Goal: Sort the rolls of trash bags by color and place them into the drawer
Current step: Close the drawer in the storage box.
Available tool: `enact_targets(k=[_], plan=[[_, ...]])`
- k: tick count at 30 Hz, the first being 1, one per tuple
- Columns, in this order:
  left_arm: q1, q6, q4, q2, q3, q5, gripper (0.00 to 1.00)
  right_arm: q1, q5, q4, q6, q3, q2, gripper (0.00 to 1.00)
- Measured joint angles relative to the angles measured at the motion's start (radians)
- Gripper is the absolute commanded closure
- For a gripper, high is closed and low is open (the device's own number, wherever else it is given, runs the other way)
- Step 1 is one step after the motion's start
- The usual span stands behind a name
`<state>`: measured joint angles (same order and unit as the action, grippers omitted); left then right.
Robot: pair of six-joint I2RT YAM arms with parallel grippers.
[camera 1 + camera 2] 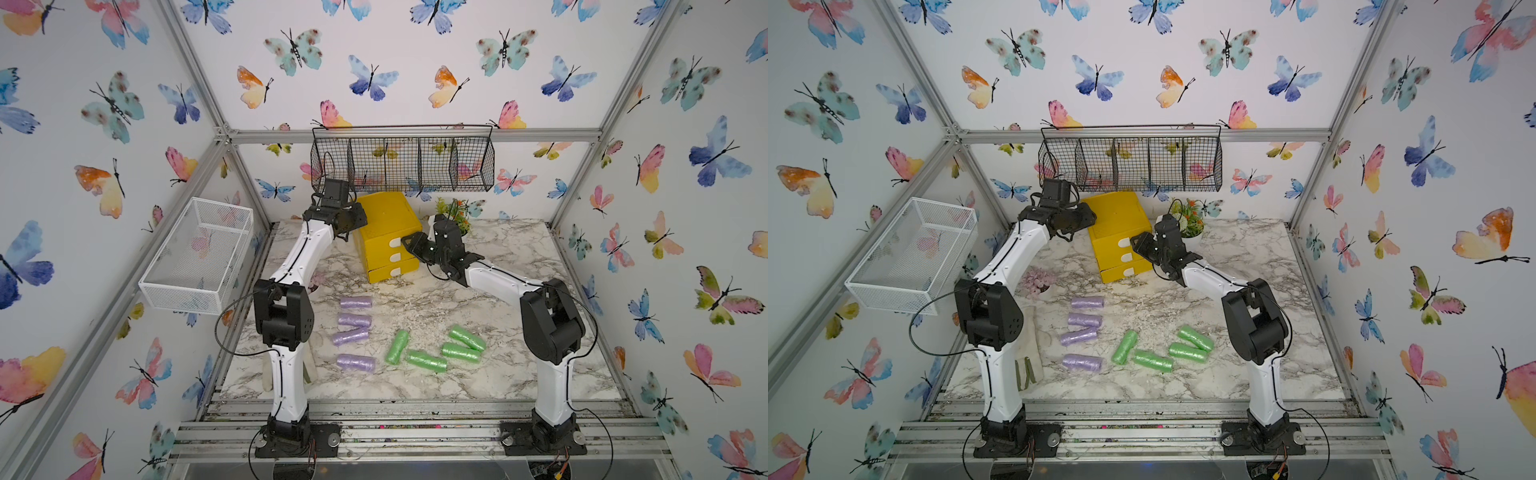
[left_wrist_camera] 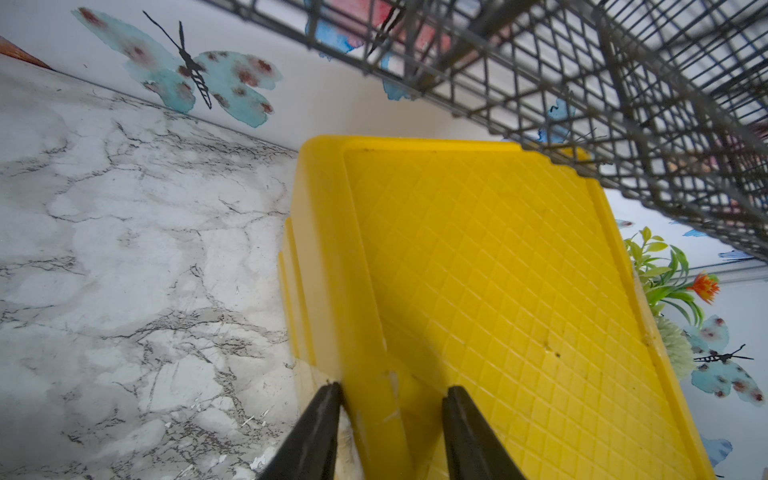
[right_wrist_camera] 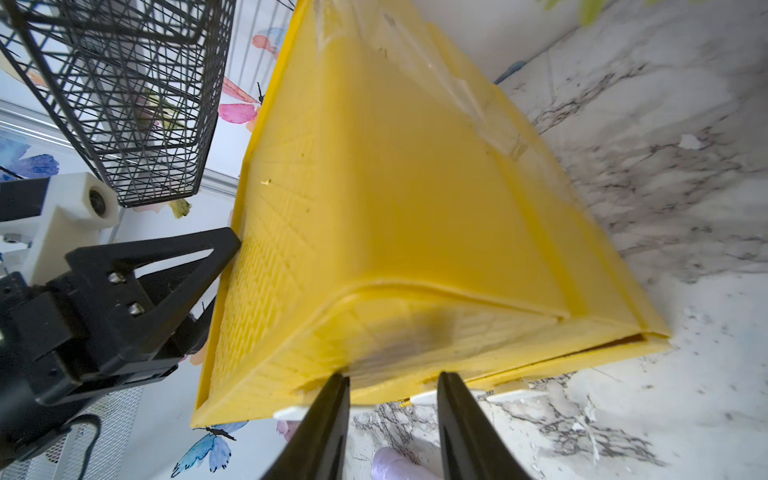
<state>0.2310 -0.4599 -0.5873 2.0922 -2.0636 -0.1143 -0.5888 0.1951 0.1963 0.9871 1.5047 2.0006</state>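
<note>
The yellow drawer [image 1: 386,216] [image 1: 1117,216] stands at the back of the table with its three white-tabbed fronts pushed in or nearly so. My left gripper [image 1: 356,222] [image 2: 395,386] straddles its top left edge, one finger against the side wall and one on the ribbed top, shut on that edge. My right gripper [image 1: 405,242] [image 3: 393,375] is at the drawer fronts, open, with nothing between its fingers. Several purple rolls of trash bags [image 1: 354,320] lie in a column on the near table, and several green rolls [image 1: 426,360] lie to their right. One purple roll [image 3: 390,463] shows below the right fingers.
A black wire basket [image 1: 403,162] hangs on the back wall just above the drawer. A white mesh basket [image 1: 199,253] is fixed to the left wall. A potted plant [image 1: 455,212] stands right of the drawer. A pink flower cluster [image 1: 1038,280] and a cloth glove [image 1: 1027,365] lie near the left arm.
</note>
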Motion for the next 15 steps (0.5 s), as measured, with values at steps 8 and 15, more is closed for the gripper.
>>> enact_targets(k=[8, 15], plan=[[0.0, 0.0, 0.009, -0.006, 0.012, 0.0, 0.55, -0.001, -0.023, -0.132, 0.172, -0.147, -0.22, 0.5], [0.0, -0.001, 0.023, -0.014, 0.029, -0.001, 0.55, -0.006, -0.008, -0.251, 0.331, -0.111, -0.164, 0.47]])
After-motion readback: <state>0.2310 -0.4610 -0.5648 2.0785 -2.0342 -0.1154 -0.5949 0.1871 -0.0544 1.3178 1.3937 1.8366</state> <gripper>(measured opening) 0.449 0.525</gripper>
